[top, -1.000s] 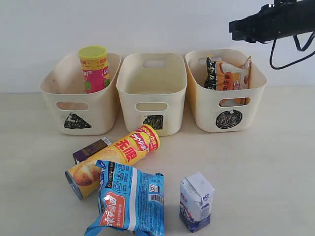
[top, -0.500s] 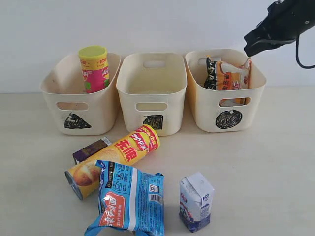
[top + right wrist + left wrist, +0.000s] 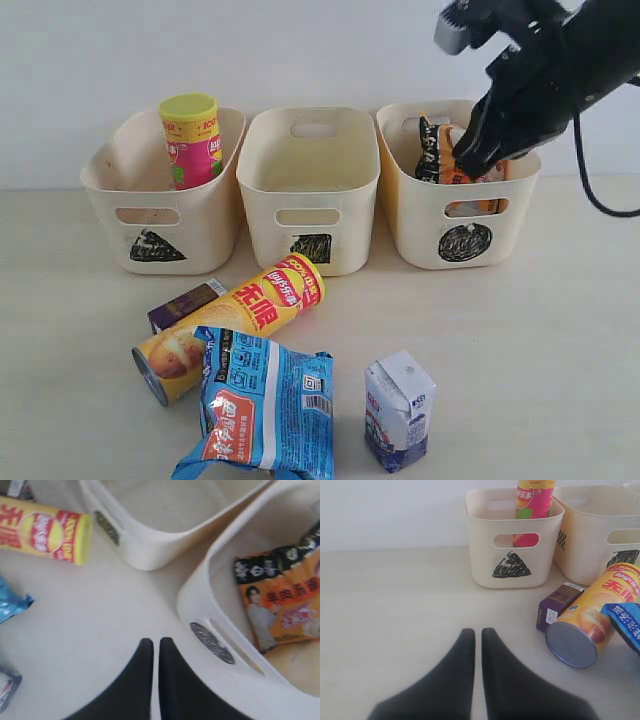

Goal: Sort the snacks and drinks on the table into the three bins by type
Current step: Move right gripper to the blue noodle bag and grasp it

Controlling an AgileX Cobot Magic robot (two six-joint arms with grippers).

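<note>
Three cream bins stand in a row: left bin [image 3: 120, 215], middle bin [image 3: 312, 228], right bin [image 3: 425, 225]. A pink tube [image 3: 192, 140] stands in the left bin. An orange-black bag [image 3: 438, 150] leans in the right bin. On the table lie a yellow tube [image 3: 240, 318], a purple carton [image 3: 182, 305], a blue bag [image 3: 265, 405] and a white-and-blue carton [image 3: 400, 410]. My right gripper [image 3: 468, 160] hangs over the table in front of the right bin, shut [image 3: 152, 641] and empty. My left gripper [image 3: 476, 631] is shut and empty, well above bare table short of the purple carton [image 3: 557, 605].
A white wall runs behind the bins. The right arm's black cable [image 3: 595, 190] loops down at the far right. Bare tabletop [image 3: 540, 340] stretches right of the white-and-blue carton and in front of the right bin.
My right arm has swung from the upper right to in front of the right bin. The left gripper and the items on the table have not moved.
</note>
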